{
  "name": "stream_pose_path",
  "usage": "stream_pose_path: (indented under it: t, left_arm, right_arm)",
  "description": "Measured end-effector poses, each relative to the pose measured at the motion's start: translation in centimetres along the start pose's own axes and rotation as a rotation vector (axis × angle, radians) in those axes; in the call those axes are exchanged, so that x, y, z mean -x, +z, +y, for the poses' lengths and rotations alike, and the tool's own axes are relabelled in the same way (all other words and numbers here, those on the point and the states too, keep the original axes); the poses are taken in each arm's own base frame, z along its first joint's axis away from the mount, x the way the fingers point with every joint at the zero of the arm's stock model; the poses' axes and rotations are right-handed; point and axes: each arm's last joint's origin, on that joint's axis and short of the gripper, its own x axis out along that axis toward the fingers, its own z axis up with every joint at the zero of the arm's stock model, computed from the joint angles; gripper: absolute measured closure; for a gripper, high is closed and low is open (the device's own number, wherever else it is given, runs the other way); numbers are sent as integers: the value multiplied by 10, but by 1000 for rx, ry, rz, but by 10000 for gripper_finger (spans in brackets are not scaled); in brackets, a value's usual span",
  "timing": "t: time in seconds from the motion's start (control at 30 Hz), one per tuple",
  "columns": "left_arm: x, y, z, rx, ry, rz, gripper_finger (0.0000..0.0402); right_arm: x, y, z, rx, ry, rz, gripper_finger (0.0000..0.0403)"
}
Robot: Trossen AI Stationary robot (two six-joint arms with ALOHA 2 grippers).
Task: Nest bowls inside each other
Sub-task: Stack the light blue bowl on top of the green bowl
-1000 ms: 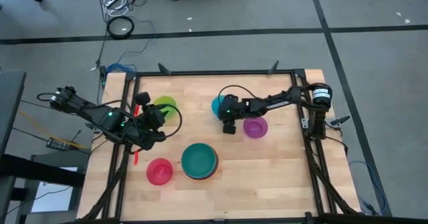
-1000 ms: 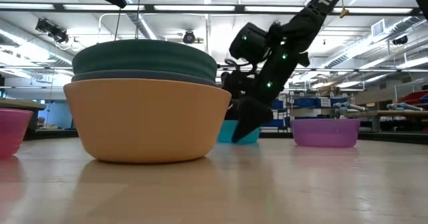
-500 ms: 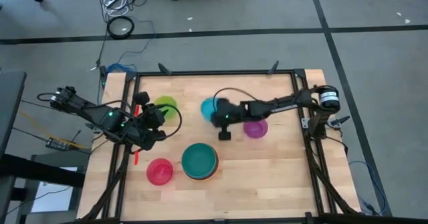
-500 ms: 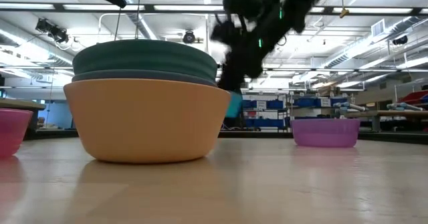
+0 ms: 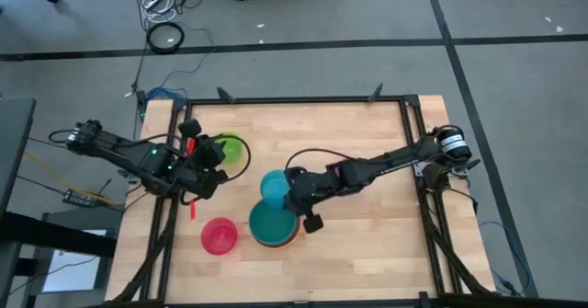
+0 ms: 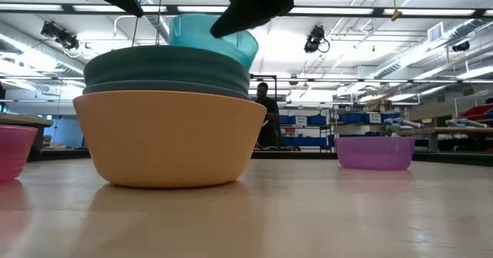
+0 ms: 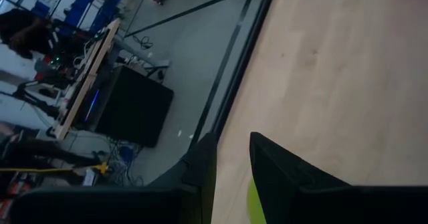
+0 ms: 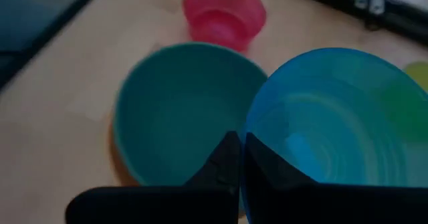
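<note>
My right gripper (image 5: 293, 191) is shut on the cyan bowl (image 5: 275, 187), which hangs over the far rim of the stack: a teal green bowl (image 5: 273, 222) and a blue one (image 6: 166, 88) in the orange bowl (image 6: 173, 139). The lime green bowl (image 5: 231, 148) stands at the far left. My left gripper (image 5: 217, 154) hovers at its left rim, fingers a narrow gap apart (image 7: 233, 140), nothing between their tips. The red-pink bowl (image 5: 219, 235) stands left of the stack. The purple bowl (image 6: 375, 152) stands at the right, hidden under my right arm in the high view. My right gripper pinches the cyan bowl's rim (image 8: 251, 140) on the side toward the table's right, one finger (image 8: 271, 170) inside the bowl and one (image 8: 219, 162) outside. The fingers slant down from the right. The bowl is lifted clear and tilted (image 6: 212, 35), just above the stack's top bowl.
Bare wood lies right of the stack and along the near edge. A black frame rail (image 5: 418, 175) bounds the table at the right. A person (image 6: 267, 123) stands far off in the room behind.
My right gripper has risen and swung toward the table's near left, from the far middle to the stack. It carries the cyan bowl, which stood on the table a second ago and now hangs tilted, clear of the wood.
</note>
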Motion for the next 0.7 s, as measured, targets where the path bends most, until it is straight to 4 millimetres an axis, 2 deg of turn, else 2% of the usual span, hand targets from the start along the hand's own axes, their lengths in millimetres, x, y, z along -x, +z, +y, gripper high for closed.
stream_pose_path:
  t: [0.23, 0.37, 0.7]
  left_arm:
    - [-1, 0, 1, 2, 4, 6, 302]
    - [-1, 0, 1, 2, 2, 7, 302]
    - [-1, 0, -1, 3, -43, 21, 302]
  right_arm:
    - [-4, 0, 0, -82, 90, -31, 402]
    - [-4, 4, 8, -64, 100, -57, 399]
    - [-2, 17, 33, -89, 77, -132, 338]
